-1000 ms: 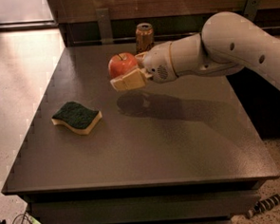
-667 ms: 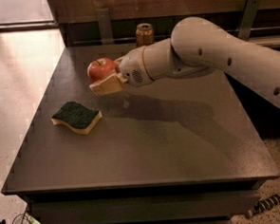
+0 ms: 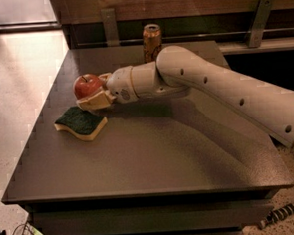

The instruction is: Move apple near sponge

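One pale gripper [image 3: 91, 91] clasps one round red apple [image 3: 86, 85] just behind one green-topped yellow sponge [image 3: 81, 122], one orange can [image 3: 152, 41] beyond.

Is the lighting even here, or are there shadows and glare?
Camera view: uneven; the floor at left glares pale, the arm casts a soft shadow across the table, and the tool holding the apple near the sponge is warmly lit.

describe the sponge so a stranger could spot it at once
On the dark table, look at the left side, in front of the pincer holding the apple. The sponge lies flat: wavy-edged, dark green on top, pale yellow below, unlike the round red apple.
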Controlling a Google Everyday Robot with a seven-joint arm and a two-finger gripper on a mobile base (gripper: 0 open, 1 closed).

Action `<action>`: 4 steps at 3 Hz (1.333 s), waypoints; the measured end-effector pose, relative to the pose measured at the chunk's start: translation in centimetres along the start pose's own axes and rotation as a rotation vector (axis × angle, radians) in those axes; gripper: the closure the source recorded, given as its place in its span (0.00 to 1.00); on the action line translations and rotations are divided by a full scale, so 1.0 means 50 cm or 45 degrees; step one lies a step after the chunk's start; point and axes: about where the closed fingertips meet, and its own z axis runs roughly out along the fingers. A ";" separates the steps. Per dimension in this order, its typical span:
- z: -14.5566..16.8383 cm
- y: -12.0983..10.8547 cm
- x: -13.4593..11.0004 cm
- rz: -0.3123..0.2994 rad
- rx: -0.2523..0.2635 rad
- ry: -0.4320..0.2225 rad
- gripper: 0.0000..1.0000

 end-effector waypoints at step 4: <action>0.027 -0.009 0.053 -0.015 -0.036 0.007 0.27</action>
